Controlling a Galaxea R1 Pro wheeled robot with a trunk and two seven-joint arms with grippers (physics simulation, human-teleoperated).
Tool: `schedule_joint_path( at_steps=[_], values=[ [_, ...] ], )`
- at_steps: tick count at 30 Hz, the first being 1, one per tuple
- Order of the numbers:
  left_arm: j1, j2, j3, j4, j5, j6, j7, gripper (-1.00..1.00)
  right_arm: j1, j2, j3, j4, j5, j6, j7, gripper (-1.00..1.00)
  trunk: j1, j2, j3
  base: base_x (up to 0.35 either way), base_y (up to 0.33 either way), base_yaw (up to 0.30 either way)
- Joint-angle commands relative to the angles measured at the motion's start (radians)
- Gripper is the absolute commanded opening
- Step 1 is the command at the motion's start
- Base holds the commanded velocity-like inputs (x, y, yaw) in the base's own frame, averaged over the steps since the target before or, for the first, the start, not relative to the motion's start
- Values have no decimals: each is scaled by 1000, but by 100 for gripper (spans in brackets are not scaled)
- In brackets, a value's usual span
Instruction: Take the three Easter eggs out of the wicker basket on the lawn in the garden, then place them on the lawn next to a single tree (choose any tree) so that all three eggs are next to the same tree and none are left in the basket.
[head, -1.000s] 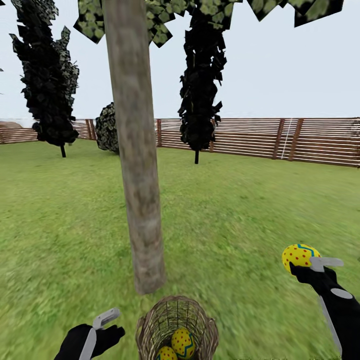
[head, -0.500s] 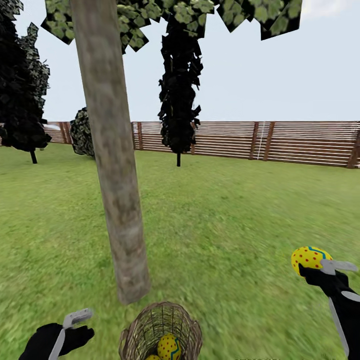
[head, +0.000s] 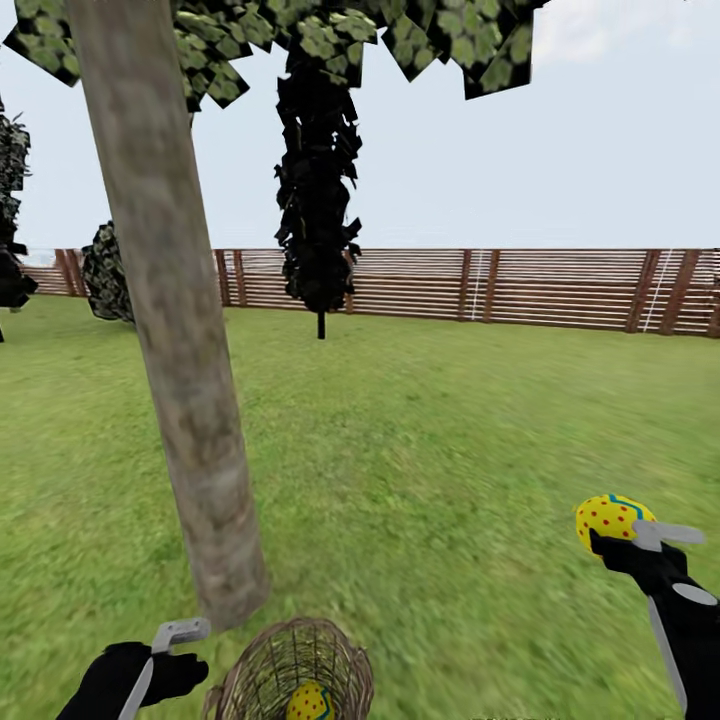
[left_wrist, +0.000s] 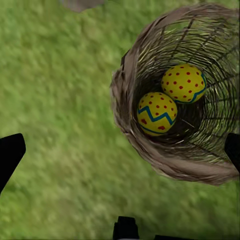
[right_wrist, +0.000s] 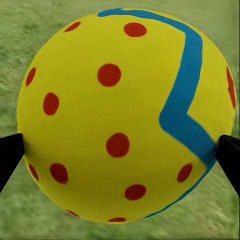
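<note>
I see the lawn (head: 450, 450) stretching to the far fence (head: 520, 288). The tree (head: 175, 380) stands near left, the basket (head: 262, 672) just by its foot with two eggs (left_wrist: 156, 113) inside. My right gripper (head: 632, 535) grips the third egg (head: 606, 520) over grass, far right. My left gripper (head: 180, 650) has its jaws spread, empty, beside the basket.

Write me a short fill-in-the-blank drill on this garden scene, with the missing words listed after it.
1. The round brown wicker basket holds ____ yellow red-dotted eggs.
2. The right gripper is shut on a yellow ____ with red dots.
3. The left gripper is open and holds ____.
4. The basket stands on the green lawn beside the thick grey-tan tree ____.

Missing words: two; egg; nothing; trunk
</note>
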Motion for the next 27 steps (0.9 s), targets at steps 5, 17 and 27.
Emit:
schedule_joint_path(
  at_steps=[5,17,27],
  values=[
    [0,1,2,23,-1,4,-5,100,-1,3,-1,-1,10,5,10,-100,-15,28,16,0,0,-258],
    [0,12,3,66,-1,5,-9,100,-1,16,1,0,12,3,8,-100,-15,28,29,30,-61,-232],
    [0,13,5,66,0,5,-8,100,-1,18,2,0,12,5,8,-100,-15,28,32,195,-271,-49]
  ],
)
